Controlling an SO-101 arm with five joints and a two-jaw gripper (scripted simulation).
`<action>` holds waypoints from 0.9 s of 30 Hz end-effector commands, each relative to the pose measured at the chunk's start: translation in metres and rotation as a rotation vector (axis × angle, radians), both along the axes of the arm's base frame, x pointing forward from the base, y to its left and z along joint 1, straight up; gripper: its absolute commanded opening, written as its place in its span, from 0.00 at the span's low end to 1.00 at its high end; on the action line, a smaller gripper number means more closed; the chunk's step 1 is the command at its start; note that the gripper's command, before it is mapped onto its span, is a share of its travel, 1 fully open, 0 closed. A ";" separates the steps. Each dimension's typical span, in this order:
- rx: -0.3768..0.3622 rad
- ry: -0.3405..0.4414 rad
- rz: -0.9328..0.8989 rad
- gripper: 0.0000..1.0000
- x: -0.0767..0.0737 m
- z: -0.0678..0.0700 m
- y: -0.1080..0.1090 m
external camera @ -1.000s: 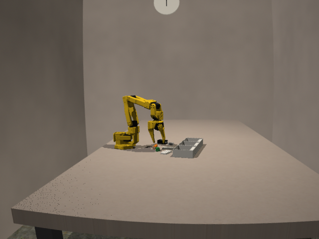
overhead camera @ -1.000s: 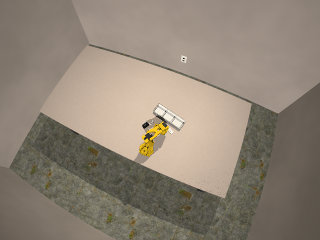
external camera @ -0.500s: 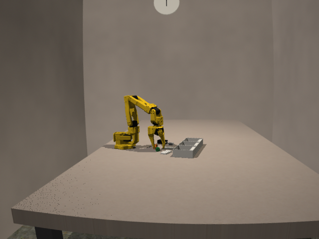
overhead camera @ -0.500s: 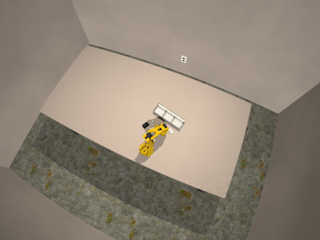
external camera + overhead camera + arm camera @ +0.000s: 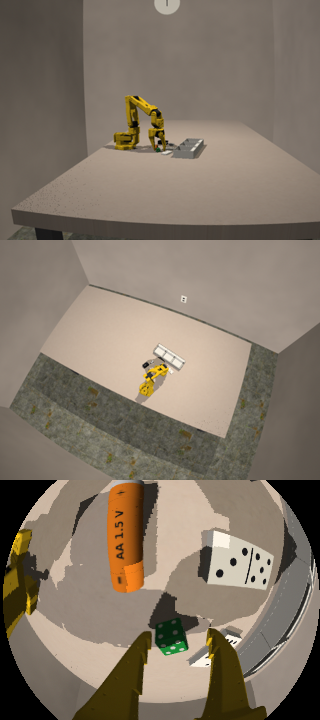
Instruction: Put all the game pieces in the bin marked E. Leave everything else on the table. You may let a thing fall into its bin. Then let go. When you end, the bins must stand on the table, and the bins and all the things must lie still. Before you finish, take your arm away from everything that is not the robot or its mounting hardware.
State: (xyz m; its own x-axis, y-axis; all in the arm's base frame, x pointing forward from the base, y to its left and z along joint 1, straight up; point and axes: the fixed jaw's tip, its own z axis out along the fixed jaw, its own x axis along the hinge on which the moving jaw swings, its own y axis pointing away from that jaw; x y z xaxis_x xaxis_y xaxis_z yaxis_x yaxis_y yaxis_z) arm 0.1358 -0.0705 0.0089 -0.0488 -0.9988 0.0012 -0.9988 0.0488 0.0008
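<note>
A small green die (image 5: 171,638) (image 5: 158,149) lies on the table. My gripper (image 5: 179,635) (image 5: 159,149) is open and low over it, with one finger on each side of the die and a gap to both. A white domino (image 5: 243,563) lies flat beyond the die. A second white domino (image 5: 166,152) lies beside my right finger, partly hidden by it. The row of three grey bins (image 5: 169,356) (image 5: 188,148) stands just past the dominoes. I cannot read the bin letters.
An orange AA battery (image 5: 126,536) lies beyond the die to the left. A small black object (image 5: 145,365) (image 5: 161,142) lies further back near the bins. The arm's yellow base (image 5: 125,140) stands to the left.
</note>
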 end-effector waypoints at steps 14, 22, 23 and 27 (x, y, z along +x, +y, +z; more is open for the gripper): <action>-0.005 -0.012 0.003 0.23 0.002 -0.001 -0.002; -0.004 -0.012 0.003 0.22 0.002 -0.001 -0.002; -0.004 -0.012 0.003 0.21 0.002 -0.001 -0.002; -0.004 -0.012 0.003 0.19 0.002 -0.001 -0.002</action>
